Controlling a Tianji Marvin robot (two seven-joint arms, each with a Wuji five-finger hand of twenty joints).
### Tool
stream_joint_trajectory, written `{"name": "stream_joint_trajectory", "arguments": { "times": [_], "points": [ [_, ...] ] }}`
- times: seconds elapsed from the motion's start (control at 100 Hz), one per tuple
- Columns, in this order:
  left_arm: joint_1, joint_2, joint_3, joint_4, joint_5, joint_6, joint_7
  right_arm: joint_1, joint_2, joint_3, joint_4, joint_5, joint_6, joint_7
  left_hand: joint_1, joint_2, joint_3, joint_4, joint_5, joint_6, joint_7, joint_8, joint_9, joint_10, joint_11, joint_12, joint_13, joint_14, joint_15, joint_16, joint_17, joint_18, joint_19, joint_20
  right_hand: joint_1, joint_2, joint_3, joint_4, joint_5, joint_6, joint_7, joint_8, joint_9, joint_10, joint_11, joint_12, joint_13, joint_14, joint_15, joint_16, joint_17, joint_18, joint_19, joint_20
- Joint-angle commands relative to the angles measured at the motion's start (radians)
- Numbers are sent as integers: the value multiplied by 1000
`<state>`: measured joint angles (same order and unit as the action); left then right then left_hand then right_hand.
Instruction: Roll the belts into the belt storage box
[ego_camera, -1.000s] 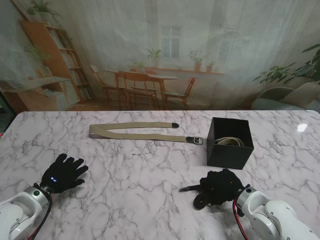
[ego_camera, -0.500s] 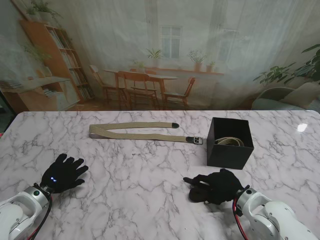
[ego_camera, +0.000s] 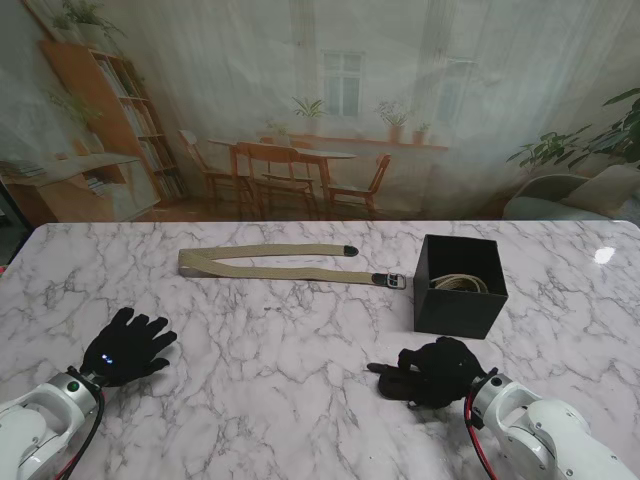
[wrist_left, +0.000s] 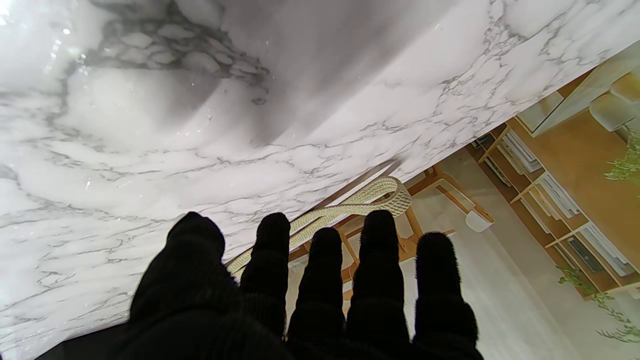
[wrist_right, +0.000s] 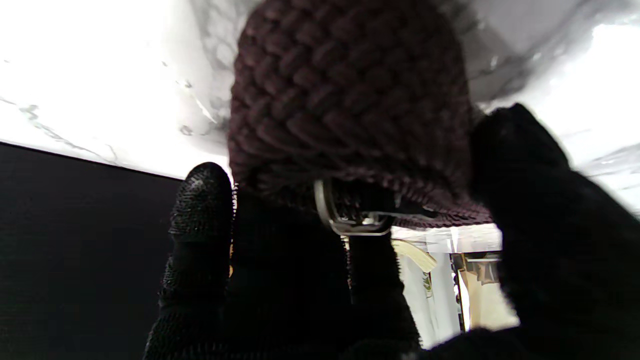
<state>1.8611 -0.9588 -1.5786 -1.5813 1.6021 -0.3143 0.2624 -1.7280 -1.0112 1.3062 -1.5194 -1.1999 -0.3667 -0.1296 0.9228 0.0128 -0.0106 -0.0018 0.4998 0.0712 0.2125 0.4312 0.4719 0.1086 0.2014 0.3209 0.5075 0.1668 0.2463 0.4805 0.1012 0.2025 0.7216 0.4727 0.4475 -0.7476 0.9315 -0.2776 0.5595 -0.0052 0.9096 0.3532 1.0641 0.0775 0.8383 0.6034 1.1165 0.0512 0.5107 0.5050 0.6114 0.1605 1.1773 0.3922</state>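
A dark brown braided belt (wrist_right: 350, 110) with a silver buckle (wrist_right: 350, 220) is rolled up inside my right hand (ego_camera: 437, 372), which is shut on it; a short dark end (ego_camera: 380, 369) sticks out to the left. That hand rests just nearer to me than the black storage box (ego_camera: 450, 312), whose wall (wrist_right: 75, 240) fills one side of the right wrist view. A rolled beige belt (ego_camera: 461, 284) lies inside the box. Another beige belt (ego_camera: 270, 264) lies folded flat farther away at table centre, also seen in the left wrist view (wrist_left: 350, 202). My left hand (ego_camera: 128, 346) lies open, fingers (wrist_left: 325, 280) spread.
The white marble table (ego_camera: 280, 350) stretches between my two hands and the folded belt. Its far edge runs just behind the belt and box, with a printed room backdrop beyond it.
My right hand has curled tighter on the dark belt and shifted slightly toward the box; the loose end sticking out left is shorter. The left hand has not moved.
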Motion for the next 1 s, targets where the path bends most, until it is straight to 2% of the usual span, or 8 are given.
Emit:
{"name": "stream_joint_trajectory", "arguments": {
  "times": [0.0, 0.04, 0.1, 0.24, 0.31, 0.39, 0.44, 0.99],
  "points": [
    [2, -2, 3, 0, -2, 0, -15, -7, -4, -2, -1, 1, 17, 2, 18, 51, -15, -18, -24, 24, -9, 6, -37, 27, 2, -2, -15, 16, 20, 6, -11, 36, -10, 14, 113, 15, 112, 12, 43, -164, 140, 30, 100, -94, 186, 80, 25, -43, 3, 6, 2, 42, 15, -19],
    [2, -2, 3, 0, -2, 1, -15, -10, -4, -2, -2, 1, 24, 0, 18, 51, -15, -18, -25, 24, -9, 6, -37, 27, 1, -2, -15, 16, 19, 6, -12, 36, -10, 14, 129, 19, 96, 2, 44, -244, 193, 26, 92, -90, 193, 95, 25, -33, 18, 17, -13, 90, 10, -18],
    [2, -2, 4, 0, -2, 1, -16, -14, -6, -2, -4, 0, 35, -10, 19, 50, -15, -18, -23, 24, -8, 6, -37, 28, 1, -2, -15, 17, 20, 6, -12, 36, -11, 14, 128, 32, 94, 4, 83, -316, 231, 40, 92, -91, 194, 105, 27, -13, 43, 33, -28, 162, 17, -7],
    [2, -2, 5, 1, -2, 2, -18, -23, -12, -3, -7, 19, 61, -26, 18, 51, -15, -18, -19, 24, -6, 7, -36, 28, 1, -2, -15, 16, 19, 6, -12, 36, -11, 14, 150, 57, 89, 7, 128, -336, 220, 60, 104, -85, 192, 116, 69, 16, 102, 59, -6, 253, 59, 33],
    [2, -2, 6, 1, -2, 2, -18, -24, -14, -4, -6, 23, 67, -39, 16, 50, -16, -18, -17, 22, -5, 8, -34, 27, 2, -2, -15, 15, 19, 6, -12, 35, -11, 14, 168, 68, 91, 11, 155, -343, 222, 67, 119, -81, 190, 122, 87, 22, 116, 62, 19, 240, 81, 45],
    [1, -2, 6, 0, -2, 2, -20, -25, -15, -3, -5, 24, 66, -49, 16, 50, -15, -18, -15, 22, -4, 8, -31, 26, 2, -2, -14, 17, 19, 6, -11, 36, -11, 14, 186, 66, 97, 16, 187, -325, 229, 71, 147, -72, 183, 124, 118, 18, 142, 69, 83, 157, 122, 52],
    [1, -2, 7, 0, -3, 1, -20, -26, -17, 0, -10, 37, 63, -39, 14, 50, -16, -18, -14, 23, -3, 8, -30, 25, 2, -2, -14, 17, 19, 6, -11, 37, -11, 14, 194, 63, 103, 15, 199, -308, 231, 65, 161, -69, 173, 118, 132, 12, 147, 70, 117, 132, 132, 46],
    [-3, -2, 9, 6, -3, 10, -14, -26, -13, 52, -82, 19, 21, 34, 11, 48, -15, -18, -7, 21, 0, 10, -27, 26, 1, -1, -13, 17, 19, 6, -10, 36, -9, 15, 208, 57, 119, 15, 218, -283, 240, 59, 176, -62, 162, 114, 139, 8, 135, 72, 142, 126, 122, 23]
  ]
}}
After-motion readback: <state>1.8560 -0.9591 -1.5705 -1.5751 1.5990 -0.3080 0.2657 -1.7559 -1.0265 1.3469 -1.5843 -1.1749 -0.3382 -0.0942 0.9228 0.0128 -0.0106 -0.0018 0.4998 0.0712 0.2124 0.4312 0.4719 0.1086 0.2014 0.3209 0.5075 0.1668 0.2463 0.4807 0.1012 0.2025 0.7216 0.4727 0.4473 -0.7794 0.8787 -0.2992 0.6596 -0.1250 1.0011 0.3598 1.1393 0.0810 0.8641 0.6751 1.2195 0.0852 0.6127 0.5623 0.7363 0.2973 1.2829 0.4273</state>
